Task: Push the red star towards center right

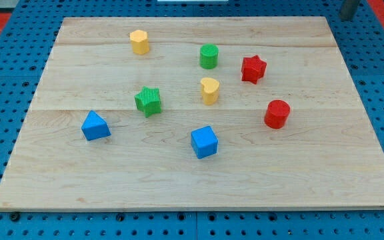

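Red star sitting upper right of centre; push not yet showing any progress.

Reading across from the view's left: a blue triangular block [95, 126] is lying low on the wooden board [352, 167], a yellow hexagonal block [139, 41] is standing near the top edge, a green star [149, 101] is resting mid-board, a blue cube [204, 141] is sitting below centre, with a yellow heart [209, 90] and a green cylinder [209, 56] above it. The red star [253, 69] is lying just right of those, apart from every neighbour, with a red cylinder [277, 114] below and right of it. My tip is showing at the top right, just past the board's corner, and it is not touching anything. I am judging the whole push as still left: the star needs moving rightward and slightly down.
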Action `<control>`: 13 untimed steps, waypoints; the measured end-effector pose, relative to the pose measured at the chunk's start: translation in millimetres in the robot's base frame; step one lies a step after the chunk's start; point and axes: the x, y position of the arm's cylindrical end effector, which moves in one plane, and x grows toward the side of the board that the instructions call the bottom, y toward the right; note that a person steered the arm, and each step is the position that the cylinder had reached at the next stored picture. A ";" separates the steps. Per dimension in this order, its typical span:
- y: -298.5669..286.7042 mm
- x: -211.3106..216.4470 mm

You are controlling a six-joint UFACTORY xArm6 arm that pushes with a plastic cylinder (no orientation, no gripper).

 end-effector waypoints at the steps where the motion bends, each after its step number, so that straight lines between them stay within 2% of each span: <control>1: 0.0 0.5; 3: -13.6 39.4; 5: -13.7 40.0; 6: -40.8 55.0; 7: -108.9 106.9; 8: -129.6 127.2; 9: -163.5 130.8; 10: -242.1 112.5; 11: -266.6 183.0; 12: -192.0 204.8; 13: -233.0 179.3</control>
